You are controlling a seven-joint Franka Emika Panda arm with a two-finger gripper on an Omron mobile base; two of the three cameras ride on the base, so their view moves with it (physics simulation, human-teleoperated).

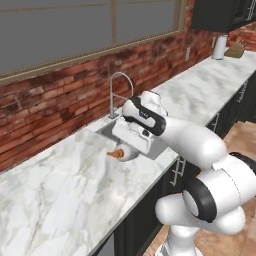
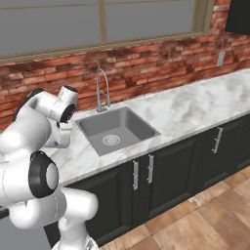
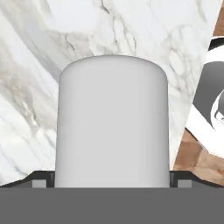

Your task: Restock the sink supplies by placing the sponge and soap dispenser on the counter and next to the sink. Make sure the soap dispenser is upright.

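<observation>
A red brick wall (image 2: pixel 161 66) carries a wide window (image 2: pixel 97 24) with a beige frame. Below stand dark cabinets (image 2: pixel 195 156) with metal handles, and the floor (image 2: pixel 205 219) has brown tiles.

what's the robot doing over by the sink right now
The arm is bent low over the counter just left of the sink, with its gripper around the soap dispenser. The white bottle sits between the wide-set fingers, one on each side of it. In the left base view its orange pump nozzle pokes out sideways from under the hand, so the bottle looks tilted or lying down rather than upright. Whether the fingers are touching it is hard to tell.
</observation>
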